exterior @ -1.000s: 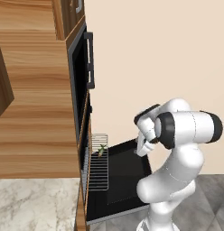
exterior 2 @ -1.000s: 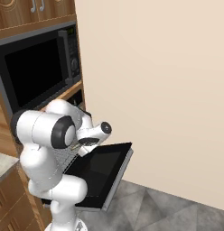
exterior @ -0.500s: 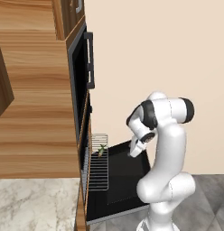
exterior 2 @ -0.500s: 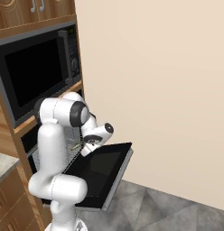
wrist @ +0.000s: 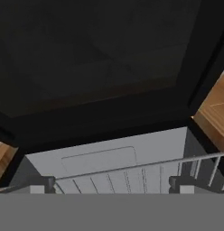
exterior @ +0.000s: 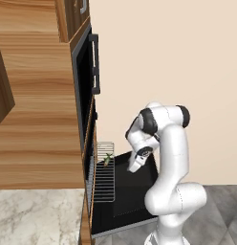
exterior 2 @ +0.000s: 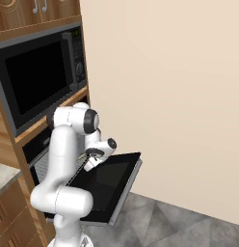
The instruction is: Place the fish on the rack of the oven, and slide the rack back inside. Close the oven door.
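Note:
The small olive-green fish [exterior: 107, 159] lies on the far end of the silver wire rack [exterior: 105, 179], which is pulled out of the oven [exterior: 90, 139] over the lowered black oven door [exterior: 132, 196]. My gripper [exterior: 134, 166] hangs just right of the fish, above the door, apart from it. In the hand view my gripper [wrist: 111, 185] is open, with nothing between its widely spaced fingertips [wrist: 46, 184]. It faces down at the black oven door, with the rack's front bar [wrist: 132, 166] just ahead. From the right, the gripper [exterior 2: 88, 164] hovers over the oven door [exterior 2: 109, 178].
A black-glass microwave [exterior 2: 34, 77] with a black handle [exterior: 94, 62] sits above the oven in wood cabinetry [exterior: 39, 134]. A beige wall [exterior 2: 179, 96] runs close along the door's far side. The grey door handle [exterior 2: 130, 185] juts toward the tiled floor [exterior 2: 189, 226].
My arm has unfolded upward, with the elbow risen. The hand has swung in toward the rack and the oven opening. Fish, rack and door have stayed put. The jaws remain open.

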